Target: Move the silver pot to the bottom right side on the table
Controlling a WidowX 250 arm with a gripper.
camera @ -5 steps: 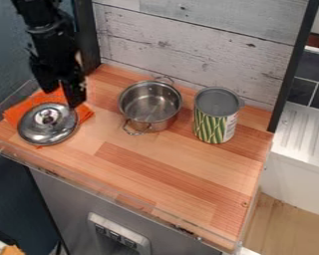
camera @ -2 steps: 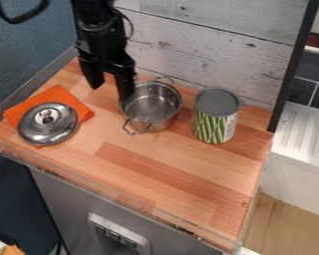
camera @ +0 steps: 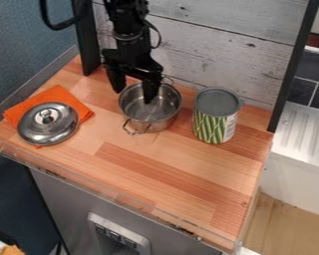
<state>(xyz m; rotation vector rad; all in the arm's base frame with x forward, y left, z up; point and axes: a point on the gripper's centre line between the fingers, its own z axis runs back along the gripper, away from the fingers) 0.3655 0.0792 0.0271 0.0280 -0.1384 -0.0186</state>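
Evidently, my pincer (camera: 133, 96) is spread at the pot (camera: 157, 118), nothing gripped; I judge the whole move across the tabletop (camera: 219, 199) to bottom right undone.

Pot (camera: 151, 110): shiny metal | cloth (camera: 64, 98): matt orange | tabletop (camera: 155, 169): smooth wood

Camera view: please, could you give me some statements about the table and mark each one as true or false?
1. The lid rests on the orange cloth. True.
2. The can lies on its side. False: it stands upright.
3. In the view, the pot is between the lid and the can. True.
4. The pot stands at the bottom right of the table. False: it stands near the wooden wall at the back.
5. The gripper has its fingers apart. True.
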